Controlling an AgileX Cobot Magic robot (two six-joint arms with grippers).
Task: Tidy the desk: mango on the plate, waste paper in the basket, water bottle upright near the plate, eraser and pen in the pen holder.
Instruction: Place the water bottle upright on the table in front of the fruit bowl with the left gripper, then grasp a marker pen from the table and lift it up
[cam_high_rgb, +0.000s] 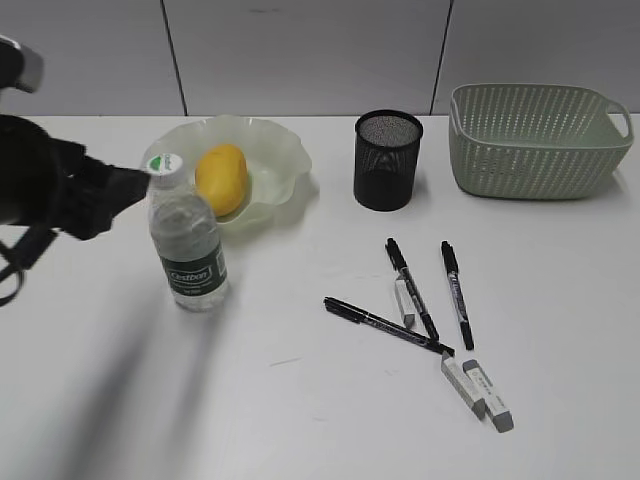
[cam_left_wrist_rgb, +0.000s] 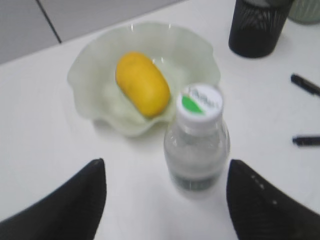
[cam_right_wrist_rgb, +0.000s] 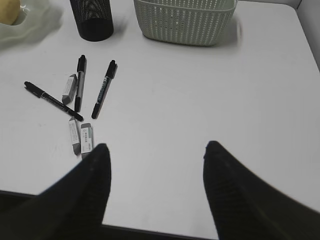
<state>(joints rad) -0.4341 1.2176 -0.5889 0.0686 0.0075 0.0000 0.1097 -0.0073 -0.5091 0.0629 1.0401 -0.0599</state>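
The mango (cam_high_rgb: 221, 178) lies in the ruffled pale-green plate (cam_high_rgb: 283, 146). The water bottle (cam_high_rgb: 187, 242) stands upright on the desk (cam_high_rgb: 300, 420) just in front of the plate's left side. Three black pens (cam_high_rgb: 411, 288) and three grey-white erasers (cam_high_rgb: 463, 384) lie loose in front of the black mesh pen holder (cam_high_rgb: 387, 160). My left gripper (cam_left_wrist_rgb: 166, 164) is open and empty, just short of the bottle (cam_left_wrist_rgb: 197, 137), its jaws wider than the bottle. My right gripper (cam_right_wrist_rgb: 156, 145) is open and empty above bare desk near the front edge. No waste paper shows.
The sage-green basket (cam_high_rgb: 535, 140) stands at the back right, its inside hidden. My left arm (cam_high_rgb: 60, 185) comes in from the far left, level with the bottle cap. The desk's front edge (cam_right_wrist_rgb: 150, 227) lies just below my right gripper.
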